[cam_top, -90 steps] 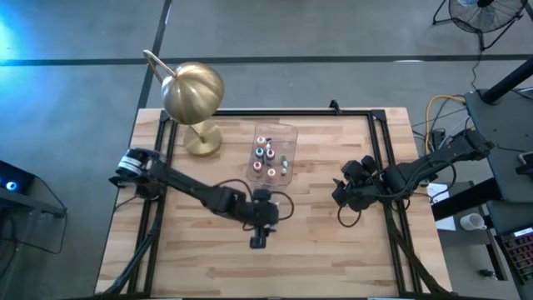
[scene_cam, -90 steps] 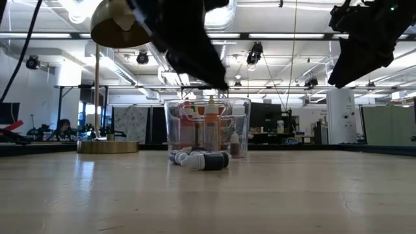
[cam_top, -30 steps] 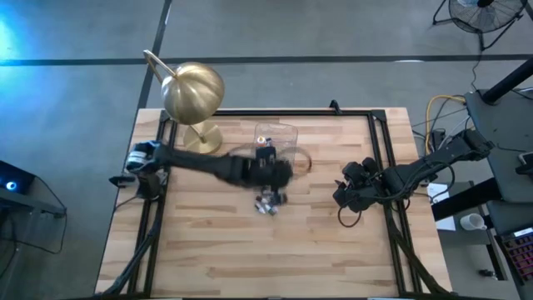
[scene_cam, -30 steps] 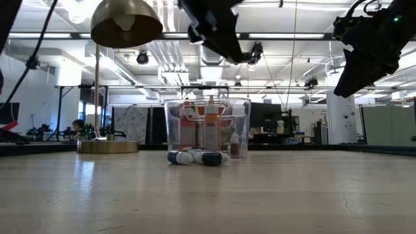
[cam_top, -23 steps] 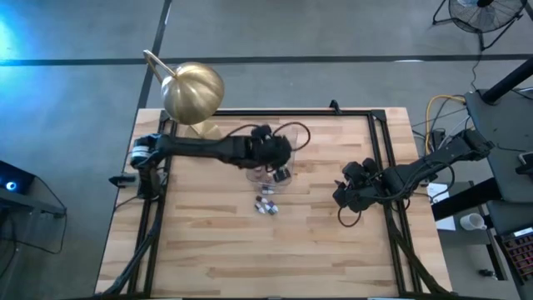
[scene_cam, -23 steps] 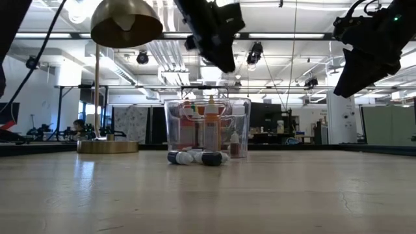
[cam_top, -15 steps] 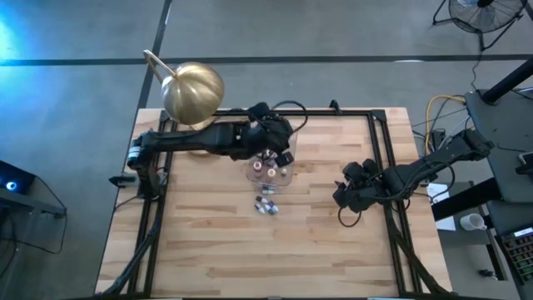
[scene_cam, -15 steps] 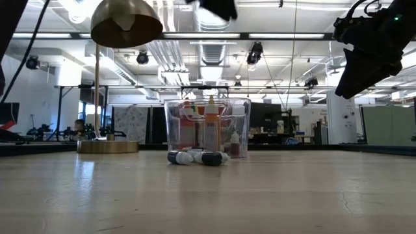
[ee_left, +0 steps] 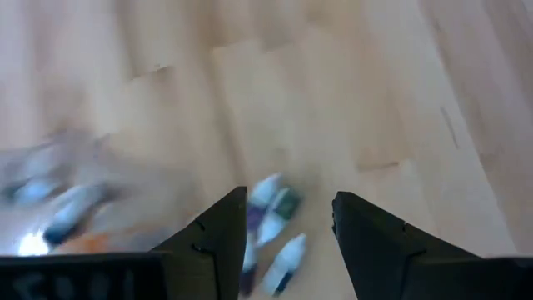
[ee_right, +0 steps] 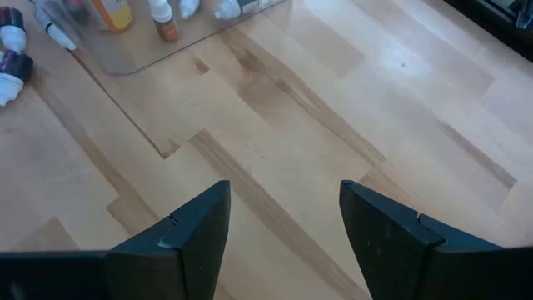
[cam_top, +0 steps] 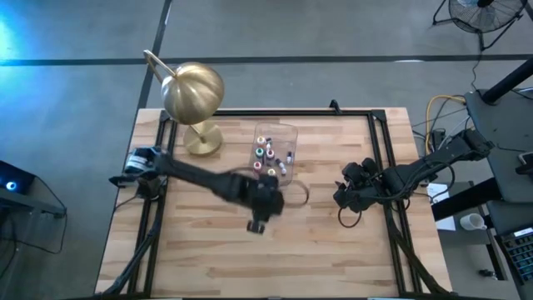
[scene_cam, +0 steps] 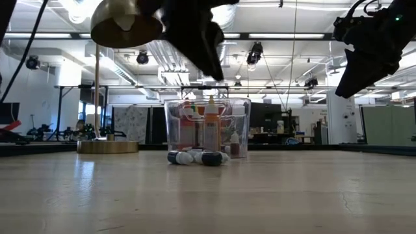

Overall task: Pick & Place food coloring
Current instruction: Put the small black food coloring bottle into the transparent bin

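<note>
Labels: no writing or brand legible on any bottle; cap colours only (orange, red, green, white).

Food coloring: most bottles (cam_top: 268,153) stand upright inside the clear tub (cam_top: 287,133) at desk centre-rear. In the low view two tall orange-bodied ones show through the tub wall, with a small dark one beside them. A few loose bottles (scene_cam: 195,157) lie on their sides on the desk (cam_top: 333,250), just in front of the tub; same group seen in the left wrist view (ee_left: 271,225), blurred.

Left end effector (cam_top: 257,223): over the desk in front of the tub, above the loose bottles, fingers apart w/ a clear gap, nothing held. Its arm covers the loose bottles from above (not visible in the high view).

Right end effector (cam_top: 343,202): raised over the desk's right side, well apart from the tub, fingers part open, empty.

Surroundings: brass dome lamp (cam_top: 193,93) at rear-left, base near the tub. Black frame rails along desk edges. Room beyond: ceiling lights, benches.
</note>
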Action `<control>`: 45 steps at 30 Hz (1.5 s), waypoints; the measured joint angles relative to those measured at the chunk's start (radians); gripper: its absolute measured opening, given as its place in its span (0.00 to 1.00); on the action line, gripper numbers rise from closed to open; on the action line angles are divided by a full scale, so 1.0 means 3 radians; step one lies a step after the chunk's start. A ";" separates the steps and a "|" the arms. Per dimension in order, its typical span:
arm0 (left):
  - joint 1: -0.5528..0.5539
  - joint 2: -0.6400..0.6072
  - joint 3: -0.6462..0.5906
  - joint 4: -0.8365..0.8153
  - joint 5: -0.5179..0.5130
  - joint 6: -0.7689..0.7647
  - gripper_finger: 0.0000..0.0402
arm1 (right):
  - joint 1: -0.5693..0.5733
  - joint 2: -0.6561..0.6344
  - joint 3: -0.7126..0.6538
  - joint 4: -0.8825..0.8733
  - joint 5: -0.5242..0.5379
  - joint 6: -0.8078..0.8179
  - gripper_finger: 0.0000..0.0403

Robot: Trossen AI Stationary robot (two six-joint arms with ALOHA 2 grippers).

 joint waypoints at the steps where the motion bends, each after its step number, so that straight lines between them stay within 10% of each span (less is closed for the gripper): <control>1: -0.0065 0.0000 -0.0178 0.0237 -0.0002 0.0091 0.38 | 0.0000 0.0000 0.0000 0.0000 0.0000 -0.0001 0.54; 13: -0.0080 0.0000 -0.1242 0.1100 -0.0163 0.0224 0.38 | 0.0000 0.0000 0.0000 -0.0001 -0.0001 -0.0009 0.54; 30: 0.0135 0.0100 -0.1385 0.1161 0.0171 0.0088 0.29 | -0.0001 -0.0001 0.0000 -0.0002 -0.0005 0.0197 0.54; 45: 0.0141 -0.0046 -0.0276 0.0142 -0.0426 -0.0379 0.09 | -0.0003 -0.0001 0.0000 -0.0005 -0.0002 0.0206 0.54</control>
